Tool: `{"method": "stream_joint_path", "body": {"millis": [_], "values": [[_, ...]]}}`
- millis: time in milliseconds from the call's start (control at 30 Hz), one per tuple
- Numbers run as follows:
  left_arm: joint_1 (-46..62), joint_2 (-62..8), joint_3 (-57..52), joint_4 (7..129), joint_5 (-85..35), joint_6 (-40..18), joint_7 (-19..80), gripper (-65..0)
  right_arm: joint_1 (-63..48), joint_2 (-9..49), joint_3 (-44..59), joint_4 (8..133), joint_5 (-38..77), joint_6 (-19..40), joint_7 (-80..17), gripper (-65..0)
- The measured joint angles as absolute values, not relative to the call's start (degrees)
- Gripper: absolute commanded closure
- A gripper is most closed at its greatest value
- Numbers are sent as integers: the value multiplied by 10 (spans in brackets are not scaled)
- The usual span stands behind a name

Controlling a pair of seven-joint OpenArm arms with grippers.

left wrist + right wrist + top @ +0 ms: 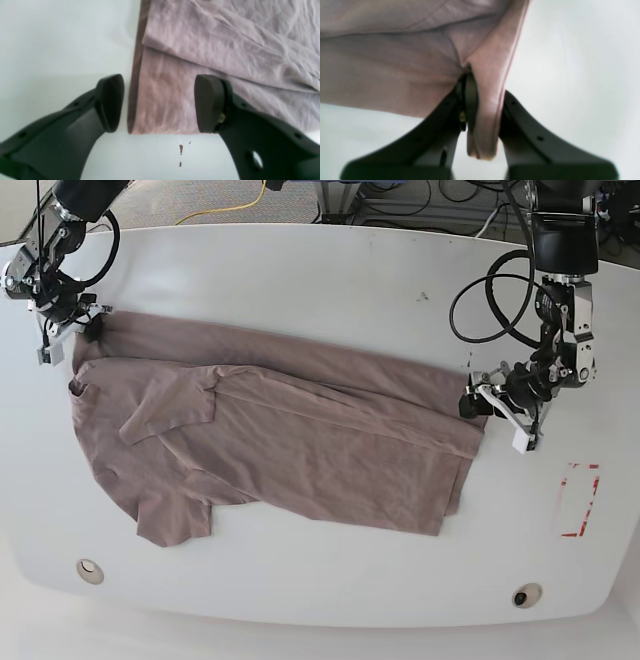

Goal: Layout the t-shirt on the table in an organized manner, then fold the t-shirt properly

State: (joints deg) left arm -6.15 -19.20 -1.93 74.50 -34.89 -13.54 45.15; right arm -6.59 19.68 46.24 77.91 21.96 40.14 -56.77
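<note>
spreading the t-shirt (300, 450) across the table (320, 280) is the step in hand — it lies partly flattened, one half folded over. the right gripper (482, 110) pinches a bunched edge at the far corner; the left gripper (158, 102) hangs wide apart over the hem corner, gripping nothing. next, probably, it closes there and both pull taut.

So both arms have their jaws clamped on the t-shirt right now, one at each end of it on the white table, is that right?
Not quite. Only the right gripper is clamped on the t-shirt; the right wrist view shows a fold of cloth pinched between its jaws. The left gripper has its jaws wide open over the shirt's corner, as the left wrist view shows. The arms are at opposite ends of the shirt on the white table.
</note>
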Motion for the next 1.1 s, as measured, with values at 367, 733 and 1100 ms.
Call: {"method": "stream_joint_path", "body": {"millis": [367,733,1100], "values": [[-47,-195,-19,745,-354,-133,452,0,-64,201,473,779,216,401,-587,-21],[31,-209,-21,848,-349,-134,479,0,-81,198,468,813,208,400,-600,0],[133,-214,-114,986,-348,-134,550,0,-138,197,454,911,212,401,-658,0]]}}
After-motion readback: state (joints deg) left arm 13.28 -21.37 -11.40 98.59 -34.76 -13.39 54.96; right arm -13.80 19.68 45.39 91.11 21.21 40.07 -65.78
